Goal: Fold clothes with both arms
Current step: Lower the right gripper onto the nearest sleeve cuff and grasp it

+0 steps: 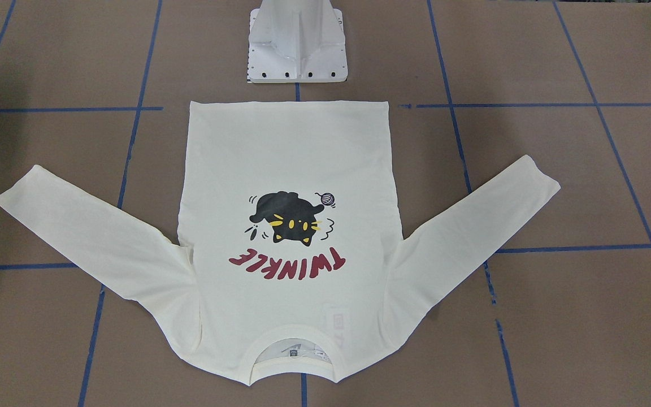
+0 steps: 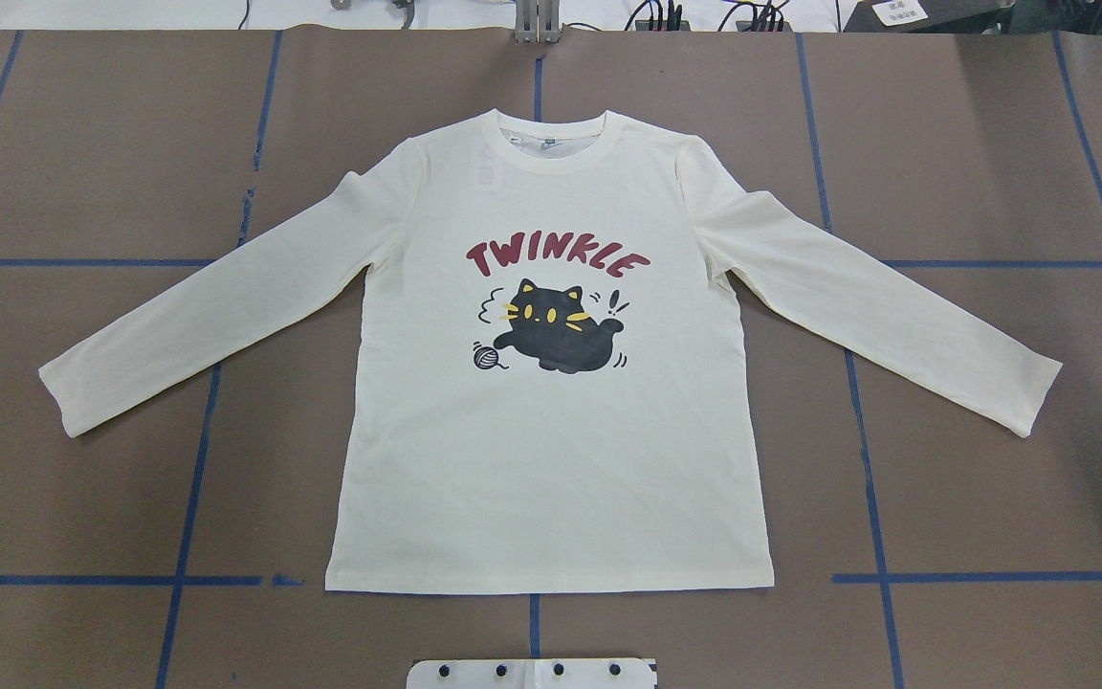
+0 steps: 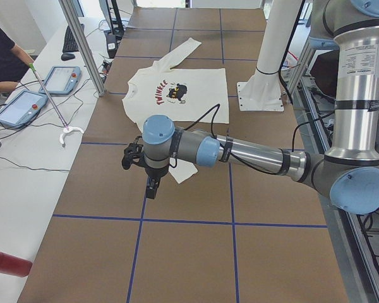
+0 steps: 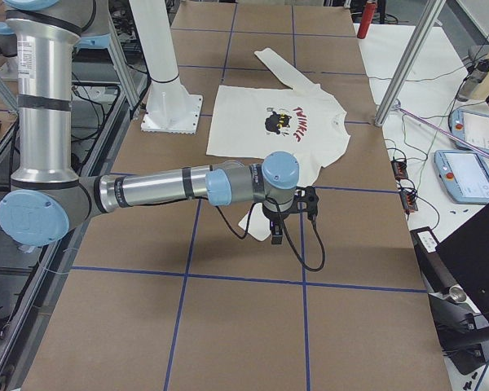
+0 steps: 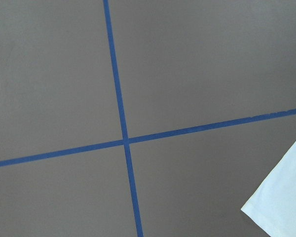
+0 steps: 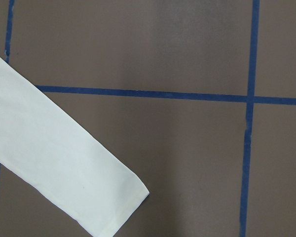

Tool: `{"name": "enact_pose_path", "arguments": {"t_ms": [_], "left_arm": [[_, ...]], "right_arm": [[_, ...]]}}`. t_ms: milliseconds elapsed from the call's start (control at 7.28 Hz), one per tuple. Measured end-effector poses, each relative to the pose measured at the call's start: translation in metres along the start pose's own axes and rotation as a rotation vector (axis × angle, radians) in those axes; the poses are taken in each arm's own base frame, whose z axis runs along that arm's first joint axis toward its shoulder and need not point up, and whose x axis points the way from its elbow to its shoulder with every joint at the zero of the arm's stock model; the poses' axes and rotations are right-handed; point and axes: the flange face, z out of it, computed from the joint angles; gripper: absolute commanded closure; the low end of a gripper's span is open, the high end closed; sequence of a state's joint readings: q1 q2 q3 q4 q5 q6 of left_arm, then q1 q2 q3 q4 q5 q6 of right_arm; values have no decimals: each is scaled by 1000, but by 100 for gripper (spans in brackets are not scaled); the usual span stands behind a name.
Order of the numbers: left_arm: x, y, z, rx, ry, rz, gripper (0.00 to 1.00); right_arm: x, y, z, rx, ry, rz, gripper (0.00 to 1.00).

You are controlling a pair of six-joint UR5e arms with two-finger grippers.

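The cream-white long-sleeved T-shirt [image 2: 551,450] lies flat and print-up on the brown table, collar away from the robot, both sleeves spread out and down. It also shows in the front-facing view [image 1: 289,169]. My left gripper [image 3: 151,189] hangs over the table just beyond the shirt's left cuff [image 3: 183,172]; that cuff's corner shows in the left wrist view [image 5: 281,202]. My right gripper [image 4: 275,230] hangs near the right cuff [image 4: 253,220]; the sleeve end shows in the right wrist view [image 6: 64,163]. Neither gripper shows in the overhead, front-facing or wrist views, so I cannot tell whether they are open or shut.
The white pedestal [image 1: 297,45] stands at the shirt's hem side. Blue tape lines [image 2: 192,478] grid the table. A side bench holds teach pendants [image 3: 25,104], a person [image 3: 3,57] and a red cylinder [image 3: 6,262]. Metal posts [image 3: 82,44] stand along the table's edge.
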State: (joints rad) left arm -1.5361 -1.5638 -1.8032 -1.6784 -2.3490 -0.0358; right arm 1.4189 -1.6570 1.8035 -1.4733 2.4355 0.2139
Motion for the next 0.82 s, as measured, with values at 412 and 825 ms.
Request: {"name": "enact_pose_path", "arguments": {"t_ms": [412, 825], "left_arm": [[19, -11, 5, 50, 41, 88, 0], [21, -6, 18, 30, 53, 98, 0]], "right_arm": [[-45, 34, 71, 98, 47, 2, 0], [-72, 52, 136, 59, 50, 17, 0]]}}
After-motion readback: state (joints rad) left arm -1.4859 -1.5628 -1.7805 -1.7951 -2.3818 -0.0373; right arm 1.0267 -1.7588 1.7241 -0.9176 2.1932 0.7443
